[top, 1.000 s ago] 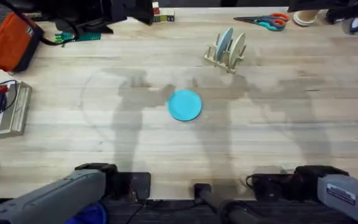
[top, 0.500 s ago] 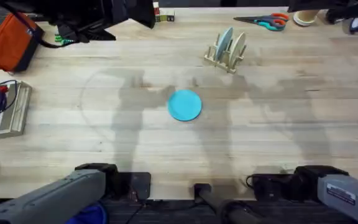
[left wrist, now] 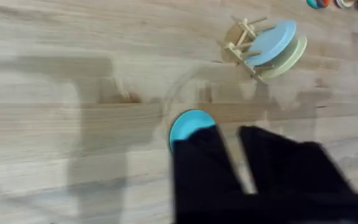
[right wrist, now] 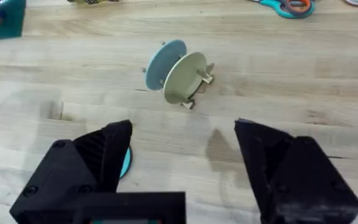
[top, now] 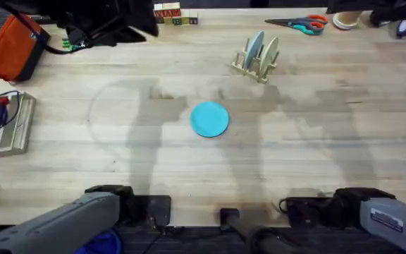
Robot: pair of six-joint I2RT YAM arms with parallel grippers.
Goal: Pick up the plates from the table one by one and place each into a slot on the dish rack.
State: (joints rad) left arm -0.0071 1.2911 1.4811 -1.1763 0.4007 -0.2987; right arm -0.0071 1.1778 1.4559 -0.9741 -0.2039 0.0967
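A bright turquoise plate (top: 209,118) lies flat on the table (top: 316,141), near its middle. The dish rack (top: 256,63) stands at the back, right of centre. It holds a pale blue plate (top: 254,46) and a cream plate (top: 269,51) upright in its slots. In the left wrist view my left gripper (left wrist: 225,134) hangs above the table, slightly open and holding nothing, with the turquoise plate (left wrist: 188,124) just beyond its fingertips. My right gripper (right wrist: 182,134) is wide open and holds nothing. The rack (right wrist: 194,93) lies ahead of it, and a sliver of turquoise plate (right wrist: 125,163) shows beside one finger.
Scissors (top: 298,25) and a tape roll (top: 344,20) lie at the back right. Lettered wooden blocks (top: 171,14) sit at the back, left of centre. An orange bag (top: 16,46) and a box of electronics (top: 2,123) occupy the left edge.
The dark blurred arm shape at the overhead view's top left has slid left, uncovering the lettered blocks. The plates and rack have not moved.
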